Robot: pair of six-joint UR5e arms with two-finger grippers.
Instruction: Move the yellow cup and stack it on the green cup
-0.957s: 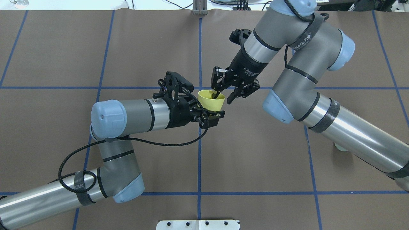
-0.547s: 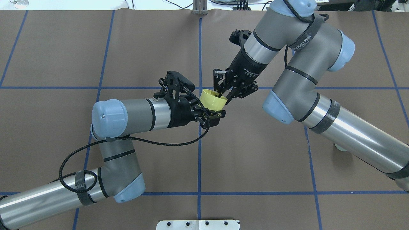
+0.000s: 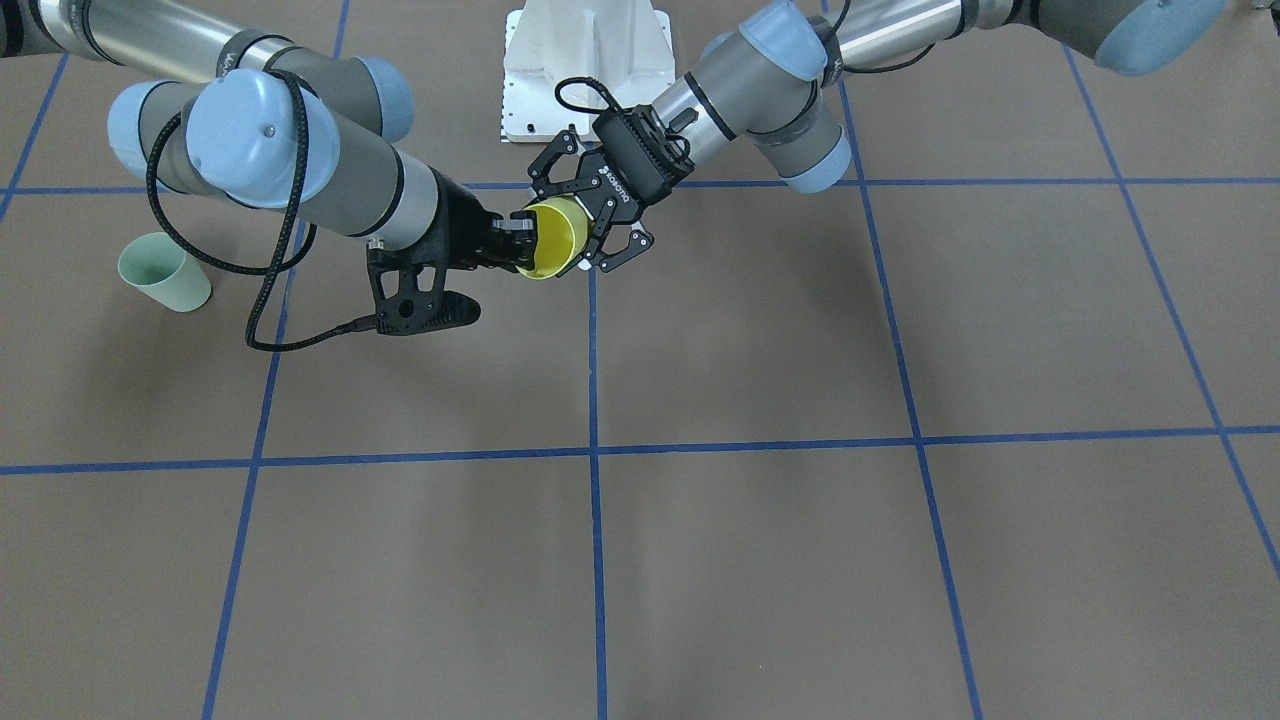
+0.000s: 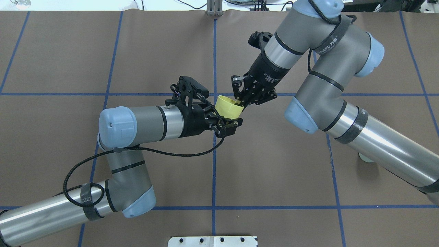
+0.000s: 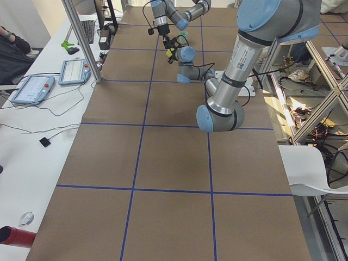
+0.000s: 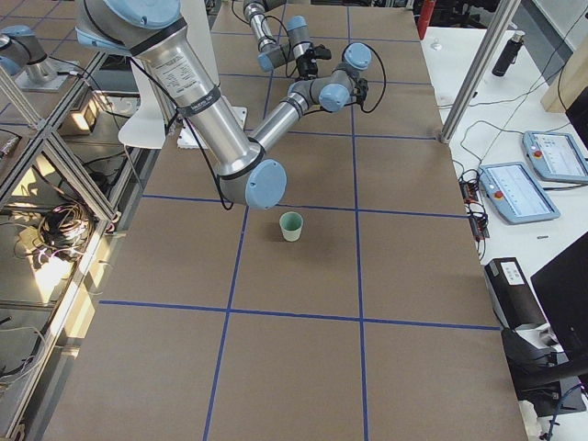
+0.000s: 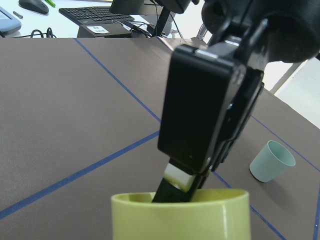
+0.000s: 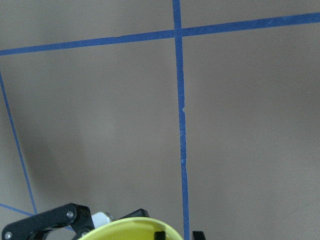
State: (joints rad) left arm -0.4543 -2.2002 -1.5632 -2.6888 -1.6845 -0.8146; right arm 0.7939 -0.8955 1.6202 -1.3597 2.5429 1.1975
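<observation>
The yellow cup (image 4: 229,107) hangs in the air over the table's middle, held between both grippers. My left gripper (image 4: 229,121) is shut on its lower body from the left. My right gripper (image 4: 241,102) is closing on its rim, with one finger inside the cup; this shows in the left wrist view (image 7: 177,181). In the front-facing view the yellow cup (image 3: 553,240) sits between the two grippers. The green cup (image 3: 163,272) stands upright on the table on my right side, far from both grippers. In the overhead view it is mostly hidden under my right arm.
The table is brown with blue tape grid lines (image 4: 214,171). A white mounting plate (image 4: 212,241) lies at the near edge. The green cup (image 6: 291,225) stands just below my right arm's elbow. Screens and cables lie on the side benches beyond the far edge.
My right gripper, open around the yellow cup's rim one second ago, is closing on the rim. The left gripper keeps its hold; the cup has tilted slightly.
</observation>
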